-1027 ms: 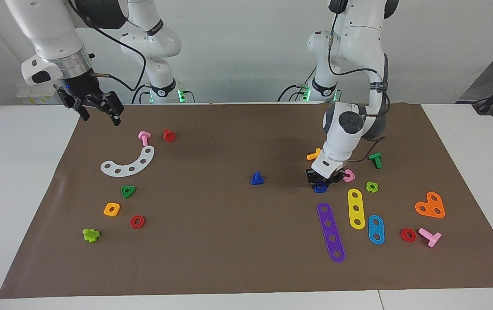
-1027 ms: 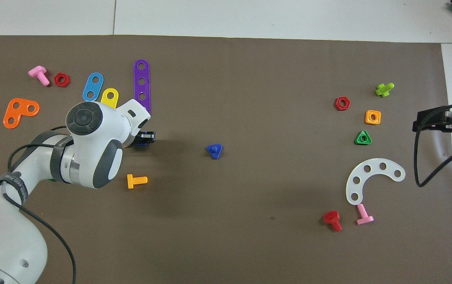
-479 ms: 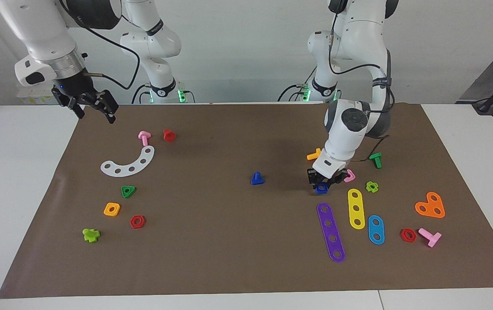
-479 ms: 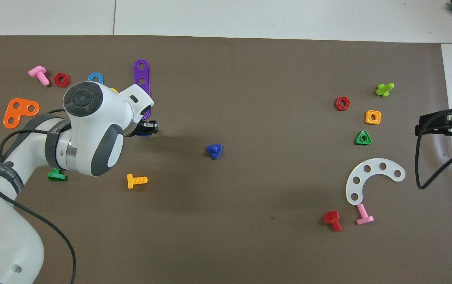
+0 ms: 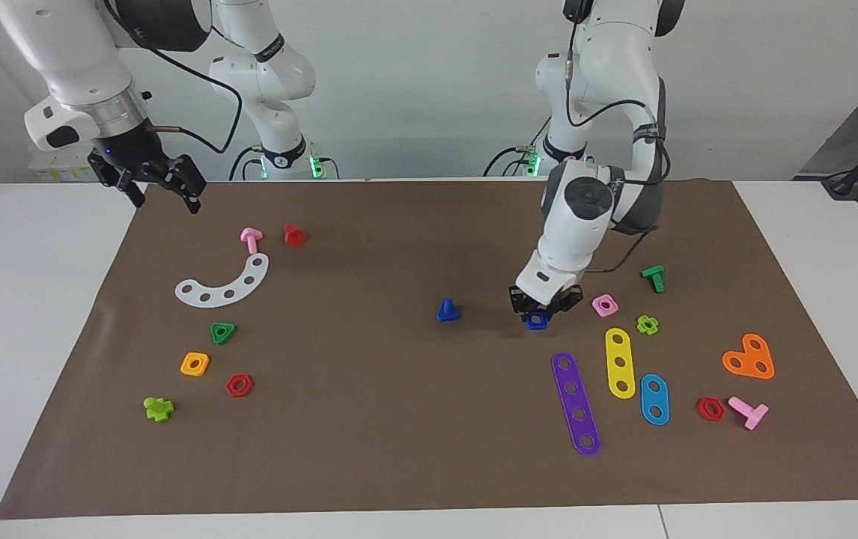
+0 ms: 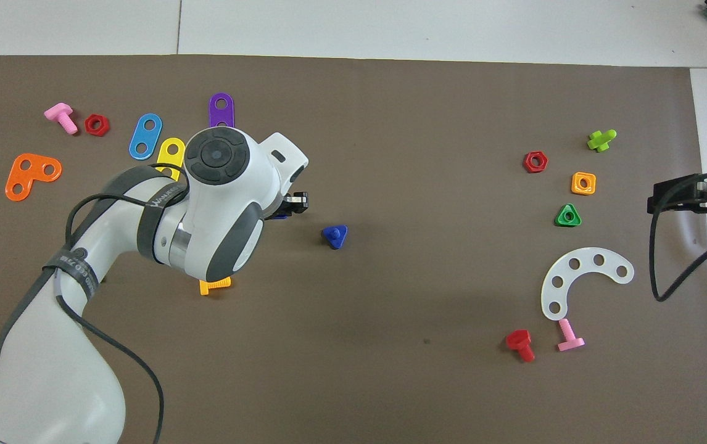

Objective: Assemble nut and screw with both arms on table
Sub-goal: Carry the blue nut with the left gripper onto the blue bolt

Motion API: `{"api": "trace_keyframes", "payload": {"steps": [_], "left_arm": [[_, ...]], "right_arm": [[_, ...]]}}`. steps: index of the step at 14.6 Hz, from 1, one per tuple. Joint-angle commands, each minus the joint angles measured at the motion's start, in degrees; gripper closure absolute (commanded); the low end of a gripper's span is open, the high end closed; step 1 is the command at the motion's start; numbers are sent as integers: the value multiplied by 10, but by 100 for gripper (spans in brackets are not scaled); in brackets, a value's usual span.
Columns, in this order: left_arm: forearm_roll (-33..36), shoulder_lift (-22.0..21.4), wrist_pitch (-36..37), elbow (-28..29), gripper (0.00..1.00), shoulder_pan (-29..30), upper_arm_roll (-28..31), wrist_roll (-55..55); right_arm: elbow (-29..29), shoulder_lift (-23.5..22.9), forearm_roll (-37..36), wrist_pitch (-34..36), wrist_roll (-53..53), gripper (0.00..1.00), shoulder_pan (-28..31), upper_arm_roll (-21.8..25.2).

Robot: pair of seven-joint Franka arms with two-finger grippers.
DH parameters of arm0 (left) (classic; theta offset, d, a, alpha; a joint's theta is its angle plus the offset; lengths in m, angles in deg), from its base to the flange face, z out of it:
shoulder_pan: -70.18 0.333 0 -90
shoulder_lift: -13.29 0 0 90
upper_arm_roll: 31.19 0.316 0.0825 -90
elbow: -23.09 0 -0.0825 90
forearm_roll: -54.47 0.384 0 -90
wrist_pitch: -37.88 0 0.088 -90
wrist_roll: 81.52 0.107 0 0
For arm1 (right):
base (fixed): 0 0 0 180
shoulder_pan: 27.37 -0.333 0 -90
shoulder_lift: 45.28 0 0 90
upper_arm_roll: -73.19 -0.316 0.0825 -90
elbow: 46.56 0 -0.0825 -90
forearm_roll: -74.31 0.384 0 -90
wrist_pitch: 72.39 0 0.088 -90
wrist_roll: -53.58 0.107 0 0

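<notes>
The left gripper pinches the small dark-blue square plastic nut just above the brown mat, near the dark-blue triangular-headed toy screw. The right gripper hangs, fingers spread, over the mat's side edge.

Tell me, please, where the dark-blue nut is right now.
The nut is held in the left gripper, raised just above the table's mat, between the screw and the pink square nut.
</notes>
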Motion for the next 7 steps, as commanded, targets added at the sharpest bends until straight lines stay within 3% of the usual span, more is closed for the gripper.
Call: {"api": "trace_keyframes", "payload": {"steps": [1,7], "left_arm": [[8,13,15,-23,89,-34,9,-41],[5,34,25,-60,89,-70,8,-93]], "right_arm": [[9,-4,1,8,-13,0,2,-2],[2,0,6,3,-13,0,5,-2]]}}
